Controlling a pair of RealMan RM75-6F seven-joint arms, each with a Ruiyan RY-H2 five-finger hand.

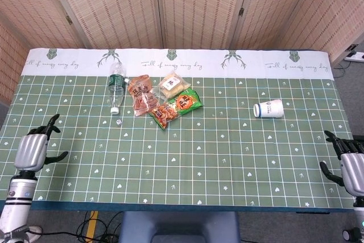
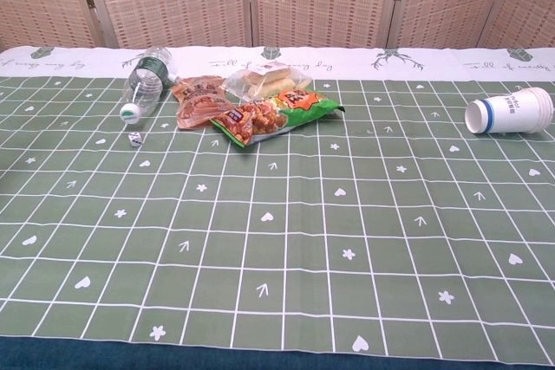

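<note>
Left hand (image 1: 34, 148) empty, fingers spread; nearest, the small white die (image 1: 118, 122) judged light, rigid, best pinched across opposite faces.

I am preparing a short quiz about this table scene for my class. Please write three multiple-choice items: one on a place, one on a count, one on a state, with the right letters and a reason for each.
1. Where does the small white die lie?
A. Just in front of the water bottle's cap
B. Beside the paper cup
C. On top of the snack bags

2. How many snack packets lie in the cluster?
A. One
B. Three
C. Five

3. How is the paper cup placed?
A. Upright
B. Upside down
C. On its side

Answers:
1 A: the die sits on the green cloth just off the cap of the water bottle.
2 B: an orange packet, a clear bread packet and a green packet overlap.
3 C: the chest view shows its open mouth facing sideways.
</note>
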